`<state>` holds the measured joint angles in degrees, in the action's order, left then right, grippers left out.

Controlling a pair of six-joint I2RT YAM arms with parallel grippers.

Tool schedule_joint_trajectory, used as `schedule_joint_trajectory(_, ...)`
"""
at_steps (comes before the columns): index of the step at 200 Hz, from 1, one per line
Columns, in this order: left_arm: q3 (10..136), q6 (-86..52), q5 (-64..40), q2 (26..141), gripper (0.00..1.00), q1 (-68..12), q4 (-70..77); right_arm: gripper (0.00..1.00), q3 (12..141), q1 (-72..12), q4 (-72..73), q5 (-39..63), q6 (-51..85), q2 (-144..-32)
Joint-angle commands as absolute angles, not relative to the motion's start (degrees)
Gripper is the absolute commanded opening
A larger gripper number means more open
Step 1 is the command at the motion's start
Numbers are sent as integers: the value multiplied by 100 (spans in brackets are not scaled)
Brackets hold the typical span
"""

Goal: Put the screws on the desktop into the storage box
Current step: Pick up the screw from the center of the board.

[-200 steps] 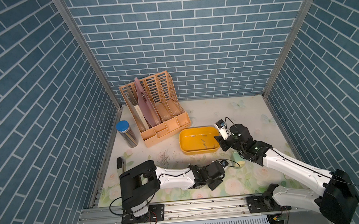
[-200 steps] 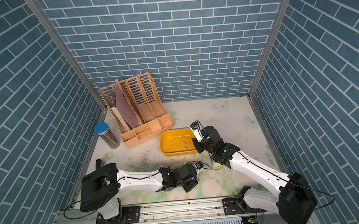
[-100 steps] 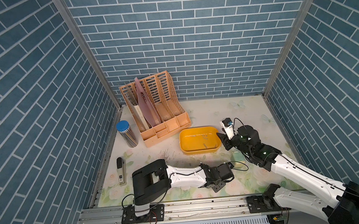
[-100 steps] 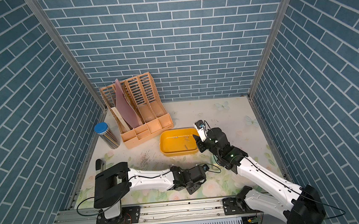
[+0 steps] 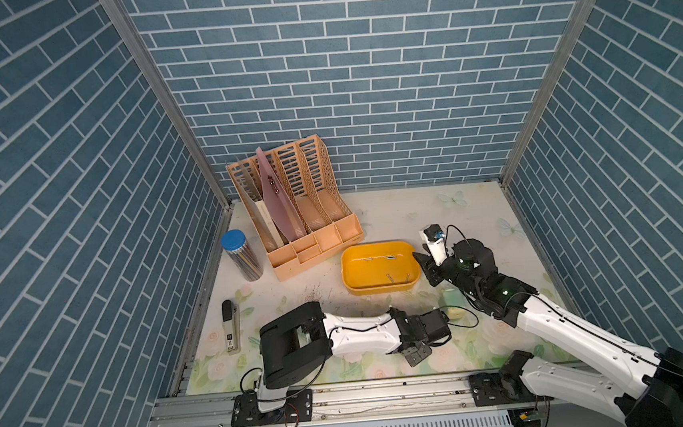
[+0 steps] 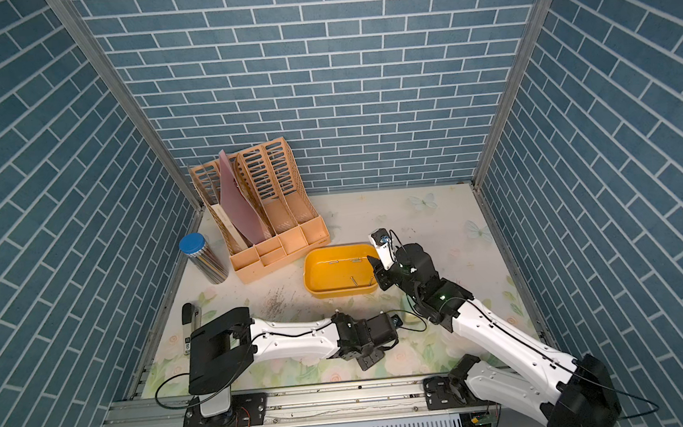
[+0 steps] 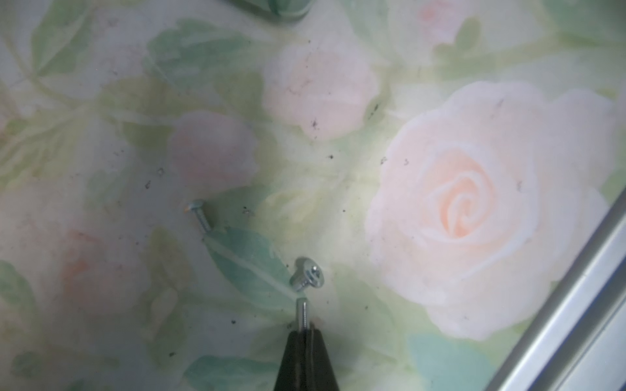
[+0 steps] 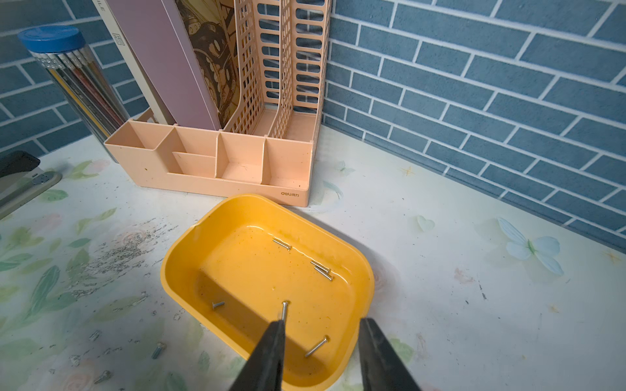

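The left gripper (image 7: 305, 334) is clamped on a screw (image 7: 301, 313) — right gripper (image 8: 321, 324) gapes above the storage box (image 8: 183, 257).

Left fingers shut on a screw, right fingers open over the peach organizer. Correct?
Wrong on the organizer: the right wrist view shows the right fingers open over the edge of the yellow storage box; the peach organizer stands beyond it. The left fingers shut on a screw is right.

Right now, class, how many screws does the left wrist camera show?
3: one screw pinched in the shut jaws, one just past its tip, one beside a printed leaf. More may lie outside this view.
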<state>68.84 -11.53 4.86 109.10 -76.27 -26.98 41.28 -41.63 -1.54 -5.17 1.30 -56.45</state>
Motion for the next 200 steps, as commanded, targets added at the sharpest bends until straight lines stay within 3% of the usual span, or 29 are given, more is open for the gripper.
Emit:
schedule_joint_trajectory(1, 6752, -1107, 467, 11093, 0, -7611, -3381, 40, 4052, -4166, -116, -518, 249, -5466)
schedule_joint_trajectory(103, 7027, -1131, 1567, 10049, 0, -7346, -3270, 37, 3883, -4170, 76, -780, 241, -4994)
schedule_joint_trajectory(160, 7029, -628, 1132, 9122, 0, -5864, -2967, 37, 3735, -4166, 205, -1181, 247, -4561)
schedule_joint_trajectory(200, 7686, -194, 484, 9557, 0, -4810, -2909, 37, 3736, -4166, 237, -998, 246, -4696)
